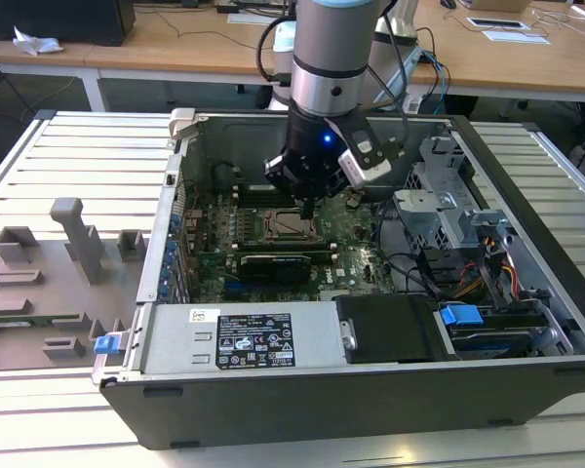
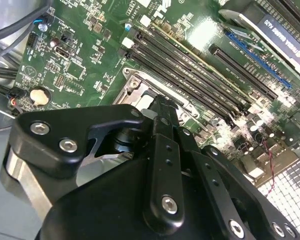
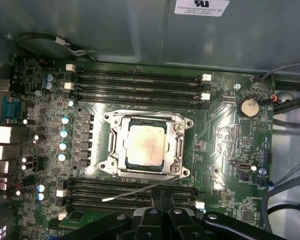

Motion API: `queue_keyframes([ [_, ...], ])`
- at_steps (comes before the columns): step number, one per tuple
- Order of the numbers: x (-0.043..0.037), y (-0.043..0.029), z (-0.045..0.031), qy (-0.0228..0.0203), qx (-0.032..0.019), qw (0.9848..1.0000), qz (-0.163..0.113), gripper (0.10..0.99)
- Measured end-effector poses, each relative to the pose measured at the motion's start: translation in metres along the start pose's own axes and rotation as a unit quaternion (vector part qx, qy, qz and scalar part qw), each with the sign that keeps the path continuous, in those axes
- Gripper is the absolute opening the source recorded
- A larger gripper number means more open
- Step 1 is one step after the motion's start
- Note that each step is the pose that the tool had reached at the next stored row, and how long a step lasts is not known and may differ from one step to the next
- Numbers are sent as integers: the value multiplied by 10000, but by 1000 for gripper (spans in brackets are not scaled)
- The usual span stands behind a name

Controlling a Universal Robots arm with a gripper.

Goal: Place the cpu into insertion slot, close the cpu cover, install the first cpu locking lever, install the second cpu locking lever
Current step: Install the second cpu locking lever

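In the exterior view the jaws (image 1: 307,207) hang inside the open computer case (image 1: 526,292), which lies on the slatted bench (image 1: 78,156), just above the right-hand part of the insertion slot (image 1: 292,226) at the middle of the green motherboard (image 1: 356,239). In the first wrist view the cpu (image 3: 146,145) lies flat in the insertion slot (image 3: 186,123), its silvery top showing through the square opening of the cpu cover (image 3: 179,147), which is folded down over it. A thin metal locking lever (image 3: 135,191) slants free from the socket's edge across the memory slots (image 3: 110,192) (its loose end points out over the board, not tucked under a catch). The fingers (image 3: 162,200) appear drawn together, their dark tips meeting beside that lever; in the second wrist view the jaws (image 2: 162,107) look likewise closed, with nothing visibly held between them, just over the socket's metal corner (image 2: 135,84).
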State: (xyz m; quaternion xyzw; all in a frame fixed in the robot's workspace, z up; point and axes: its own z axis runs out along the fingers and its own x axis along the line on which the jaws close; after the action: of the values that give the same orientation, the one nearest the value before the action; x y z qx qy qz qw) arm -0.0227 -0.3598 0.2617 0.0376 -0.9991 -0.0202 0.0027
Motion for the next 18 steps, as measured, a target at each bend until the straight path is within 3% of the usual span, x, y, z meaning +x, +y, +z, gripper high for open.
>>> queue_keyframes([
  [14,0,-11,144,0,-3,10000,0,106],
  [15,0,-12,153,-1,-10,10000,0,106],
  [18,21,-40,172,-7,-96,10000,-1,106],
])
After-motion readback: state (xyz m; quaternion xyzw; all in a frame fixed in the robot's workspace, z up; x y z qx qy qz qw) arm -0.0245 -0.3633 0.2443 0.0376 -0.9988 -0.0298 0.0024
